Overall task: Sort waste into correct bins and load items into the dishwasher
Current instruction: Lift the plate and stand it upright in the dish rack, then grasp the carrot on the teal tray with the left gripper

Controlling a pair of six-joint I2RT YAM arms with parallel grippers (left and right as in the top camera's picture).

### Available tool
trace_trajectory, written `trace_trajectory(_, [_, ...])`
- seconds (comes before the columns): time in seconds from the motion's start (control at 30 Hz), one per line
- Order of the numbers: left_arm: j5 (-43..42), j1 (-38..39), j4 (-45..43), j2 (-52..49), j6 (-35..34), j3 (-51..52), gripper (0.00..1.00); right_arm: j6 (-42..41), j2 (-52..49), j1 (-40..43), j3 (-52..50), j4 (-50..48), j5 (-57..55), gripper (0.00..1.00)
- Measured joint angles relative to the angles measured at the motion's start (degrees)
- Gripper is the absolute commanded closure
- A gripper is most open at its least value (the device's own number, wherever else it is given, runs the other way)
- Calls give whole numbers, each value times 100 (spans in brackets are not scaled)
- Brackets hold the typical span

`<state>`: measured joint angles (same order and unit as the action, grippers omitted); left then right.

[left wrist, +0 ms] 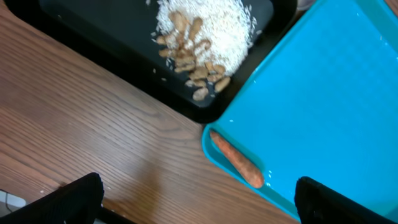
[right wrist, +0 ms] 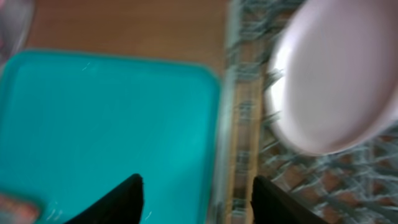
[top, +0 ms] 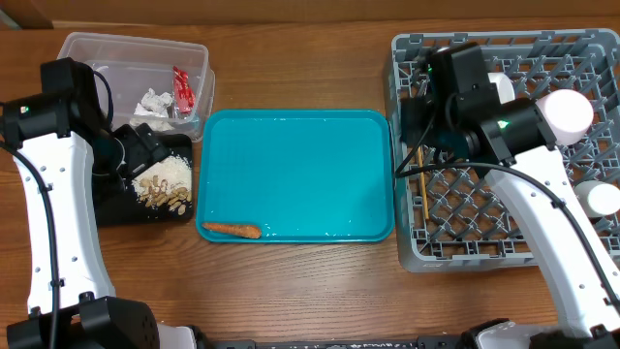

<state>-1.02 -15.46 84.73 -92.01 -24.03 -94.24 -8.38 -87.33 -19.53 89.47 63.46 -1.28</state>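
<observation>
Your left gripper [left wrist: 198, 196] is spread wide, empty, above the table [left wrist: 93, 137] by the black tray [left wrist: 93, 37] w/ rice [left wrist: 211, 31]; carrot [left wrist: 236, 163] sits in the teal tray's [left wrist: 323, 93] corner. Right gripper [right wrist: 196, 193] is spread too, holding nothing, over the rack [top: 465, 254] edge, chopsticks [top: 422, 199] under it, bowl [right wrist: 336, 81] crowding just beside.

The large tray [top: 295, 165] sits mid-way on the counter [top: 291, 291], a carrot [top: 231, 230] in its front-left corner. Left lies the shallow tray [top: 116, 211] holding rice and scraps [top: 165, 184]; behind it, the tub [top: 131, 48] with wrapper [top: 181, 90] and tissues [top: 155, 102]. Right stands the dish rack [top: 465, 247], chopsticks [top: 422, 194] apparently along its left edge.
</observation>
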Motion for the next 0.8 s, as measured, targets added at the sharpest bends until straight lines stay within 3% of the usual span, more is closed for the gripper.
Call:
trace_trajectory(0.17, [-269, 181, 37, 0, -2, 149, 0, 380, -170, 0, -2, 433, 680, 34])
trace_trajectory(0.37, [-623, 986, -426, 0, -186, 964, 0, 527, -179, 232, -2, 750, 807, 33])
trace_trajectory(0.8, [-1036, 3018, -2291, -4, -1775, 2855, 0, 546, -181, 595, -2, 918, 852, 33])
